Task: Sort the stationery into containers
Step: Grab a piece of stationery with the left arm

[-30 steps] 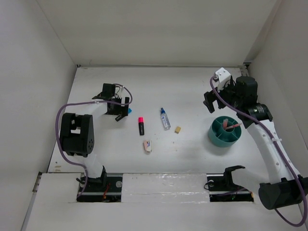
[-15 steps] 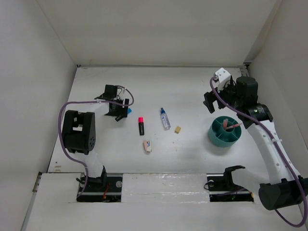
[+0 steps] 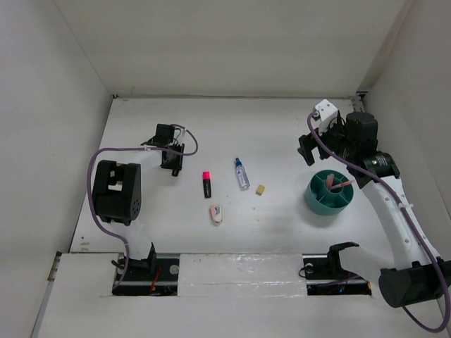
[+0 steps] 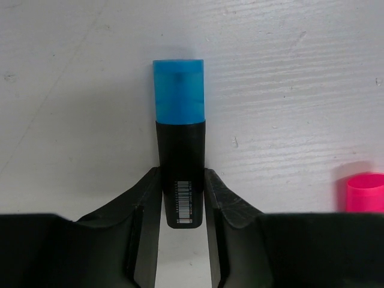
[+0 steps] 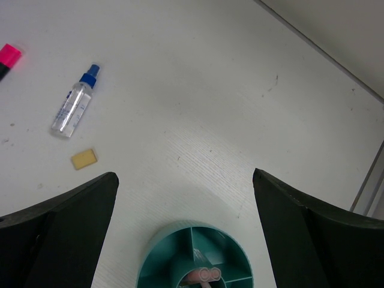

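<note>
My left gripper (image 4: 182,180) is shut on the black body of the blue-capped highlighter (image 4: 179,126), which lies on the table; both fingers (image 4: 150,195) press its sides. From above, the left gripper (image 3: 173,166) hides that highlighter. The pink-capped highlighter (image 3: 207,184), clear bottle (image 3: 242,173), tan eraser (image 3: 261,189) and pinkish stapler (image 3: 216,213) lie mid-table. The teal organiser cup (image 3: 312,196) holds pink pens (image 3: 341,184). My right gripper (image 3: 309,151) hovers open above the cup's far-left side (image 5: 150,267), nothing between its fingers.
White walls close in the table on the left, back and right. The pink cap (image 4: 365,192) lies just right of my left gripper. In the right wrist view the bottle (image 5: 73,108) and eraser (image 5: 84,158) lie to the left.
The left gripper's jaws have closed in on the blue-capped highlighter, and its wrist shifted slightly so the blue cap no longer shows from above. The right arm has not moved.
</note>
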`<control>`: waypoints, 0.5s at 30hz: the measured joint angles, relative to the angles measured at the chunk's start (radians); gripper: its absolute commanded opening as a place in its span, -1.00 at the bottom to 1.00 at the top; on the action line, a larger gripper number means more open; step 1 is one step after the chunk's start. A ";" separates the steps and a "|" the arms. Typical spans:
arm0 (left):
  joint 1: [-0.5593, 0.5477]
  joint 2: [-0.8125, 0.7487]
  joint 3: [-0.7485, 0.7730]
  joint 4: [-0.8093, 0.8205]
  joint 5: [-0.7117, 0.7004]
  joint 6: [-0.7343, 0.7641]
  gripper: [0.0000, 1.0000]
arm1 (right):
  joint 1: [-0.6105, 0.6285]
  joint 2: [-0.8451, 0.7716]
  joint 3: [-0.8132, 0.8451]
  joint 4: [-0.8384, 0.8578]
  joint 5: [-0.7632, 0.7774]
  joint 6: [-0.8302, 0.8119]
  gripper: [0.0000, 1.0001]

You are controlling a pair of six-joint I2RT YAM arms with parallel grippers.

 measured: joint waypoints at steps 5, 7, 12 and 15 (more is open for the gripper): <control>0.000 0.002 0.001 -0.001 0.001 -0.009 -1.00 | 0.000 0.000 0.000 0.000 0.000 0.000 1.00; 0.000 0.013 0.017 -0.012 0.003 -0.016 -1.00 | 0.000 0.000 0.000 0.000 -0.002 0.000 1.00; 0.000 0.065 0.096 -0.050 0.048 -0.050 -1.00 | 0.000 0.006 0.000 0.000 -0.015 0.000 1.00; 0.000 0.074 0.117 -0.074 0.088 -0.081 -1.00 | 0.000 0.017 0.000 -0.001 -0.018 0.000 1.00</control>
